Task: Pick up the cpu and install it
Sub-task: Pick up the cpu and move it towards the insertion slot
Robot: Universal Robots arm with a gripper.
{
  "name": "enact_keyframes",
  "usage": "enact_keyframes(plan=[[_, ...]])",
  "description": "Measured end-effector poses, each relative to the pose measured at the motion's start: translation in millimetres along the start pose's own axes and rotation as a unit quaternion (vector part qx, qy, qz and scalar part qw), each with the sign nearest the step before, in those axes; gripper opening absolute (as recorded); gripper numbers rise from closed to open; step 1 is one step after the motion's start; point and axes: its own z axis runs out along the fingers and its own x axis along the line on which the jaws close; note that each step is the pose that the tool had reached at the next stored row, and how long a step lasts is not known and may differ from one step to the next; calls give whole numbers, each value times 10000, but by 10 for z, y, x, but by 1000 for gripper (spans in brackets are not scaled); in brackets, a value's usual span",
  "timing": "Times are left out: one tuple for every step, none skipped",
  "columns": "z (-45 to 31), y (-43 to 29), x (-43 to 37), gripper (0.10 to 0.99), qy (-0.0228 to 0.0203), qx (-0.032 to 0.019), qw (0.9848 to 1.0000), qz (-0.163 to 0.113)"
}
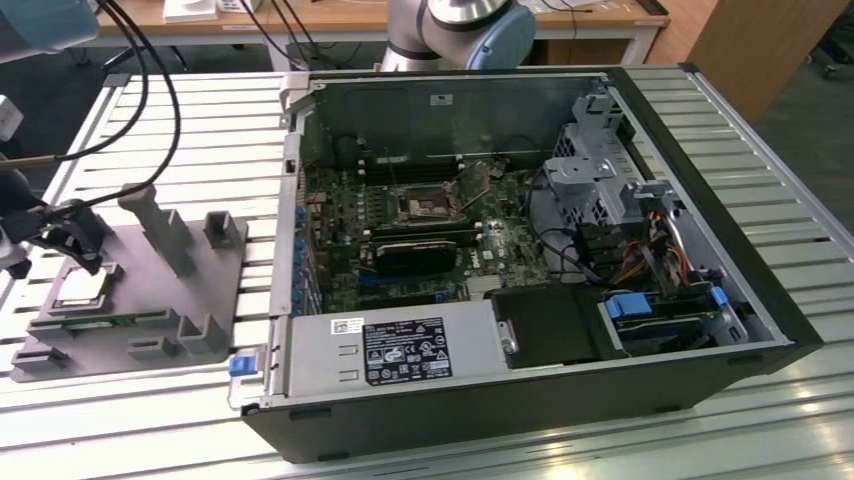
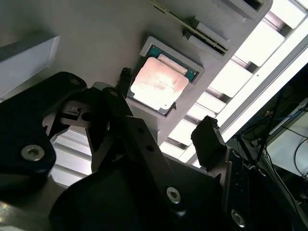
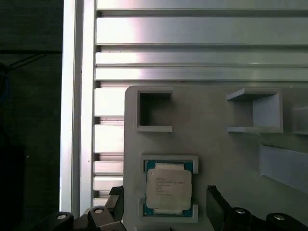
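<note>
Over the grey holder tray, your gripper has its jaws apart astride the cpu. It's likely light, stiff and fragile, so grip opposite edges gently.

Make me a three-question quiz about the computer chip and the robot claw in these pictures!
1. Where does the cpu lie?
A. In the socket inside a computer case
B. In a square pocket of the grey holder
C. On the floor

2. What colour is the cpu's top plate?
A. Silver-grey
B. Red
C. Yellow

3. How is the gripper set?
A. Shut on the cpu
B. Shut on a cable
C. Open, with one finger on each side of the cpu

Answers:
1 B: the first wrist view shows the holder's pocket rim framing the chip.
2 A: in both wrist views the plate looks pale and metallic.
3 C: in both wrist views the black fingers stand apart from the chip and do not touch it.
</note>
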Motion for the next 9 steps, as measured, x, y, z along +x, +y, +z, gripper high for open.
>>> enact_keyframes(plan=[[6,-2,-1,776,-1,-1,10000,0],[13,-5,-1,776,-1,0,10000,1],[25,-9,-1,776,-1,-1,10000,0],[39,-13,-2,776,-2,-1,10000,1],[54,-17,-5,776,-1,-1,10000,0],[70,-21,-7,776,-1,0,10000,0],[86,-23,-10,776,-1,-1,10000,1],[103,-24,-13,776,-1,-1,10000,1],[119,-25,-18,776,-1,-1,10000,0]])
